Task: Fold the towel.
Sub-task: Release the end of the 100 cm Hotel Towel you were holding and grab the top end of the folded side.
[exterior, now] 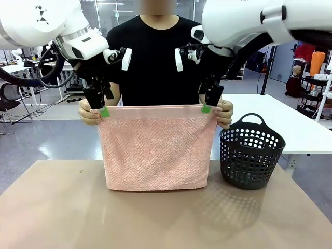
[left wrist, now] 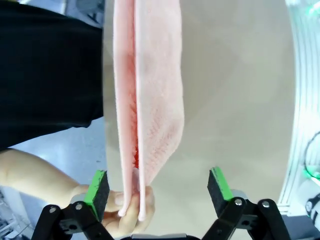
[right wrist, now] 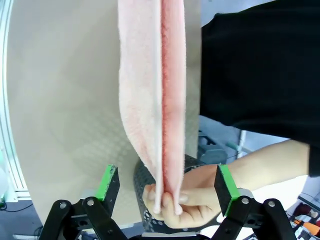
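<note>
The towel (exterior: 155, 148) hangs doubled over above the table (exterior: 155, 223), in front of a person in a black shirt at the far side. Two pink layers hang side by side (both wrist views show this plainly). Its top edge is level and stretched wide. Its bottom edge sits low over the tabletop, though I cannot tell whether it touches.

The person's hands pinch the two upper corners. One hand (exterior: 87, 115) is on the robot's left and the other hand (exterior: 226, 114) on its right.

The left gripper (exterior: 101, 108) stands at the left corner with its jaws spread wide apart. In its wrist view the green pads (left wrist: 98, 186) sit on either side of the towel edge and the fingers holding it, touching neither. The right gripper (exterior: 209, 104) stands the same way at the right corner, with its pads (right wrist: 226, 186) well clear of the cloth.

A dark basket (exterior: 252, 155) with holes in its wall stands on the table just beside the towel's right edge.
</note>
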